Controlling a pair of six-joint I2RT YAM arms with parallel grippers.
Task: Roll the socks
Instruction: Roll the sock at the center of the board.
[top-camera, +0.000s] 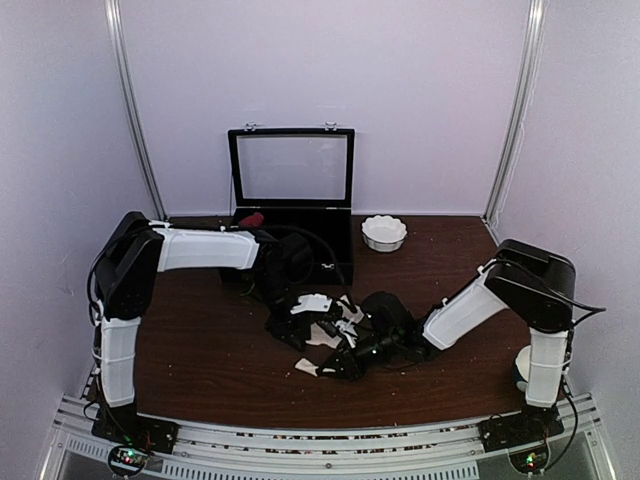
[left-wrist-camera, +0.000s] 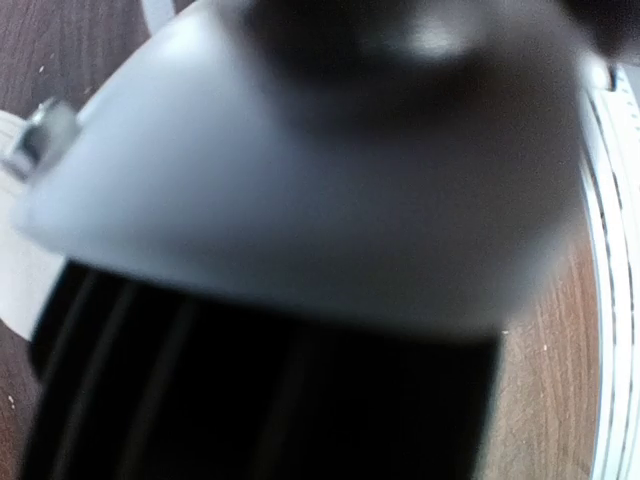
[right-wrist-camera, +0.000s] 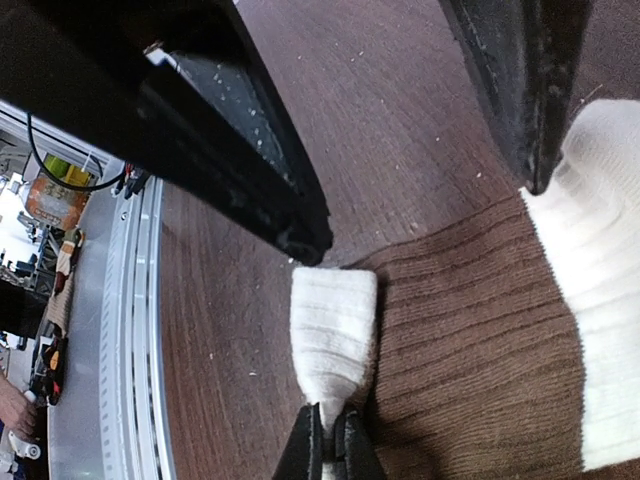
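Pinching a brown sock (right-wrist-camera: 470, 340) near the black case (top-camera: 340, 235), the closed right gripper (right-wrist-camera: 327, 412) holds only its white tip (right-wrist-camera: 335, 335), which a pull could free; left gripper (top-camera: 305, 325) opening unclear

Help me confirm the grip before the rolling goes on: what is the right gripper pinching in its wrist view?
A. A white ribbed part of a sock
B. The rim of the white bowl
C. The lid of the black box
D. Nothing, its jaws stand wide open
A: the right wrist view shows the right gripper closed on a white ribbed part of the sock, with brown ribbed knit lying beside it.
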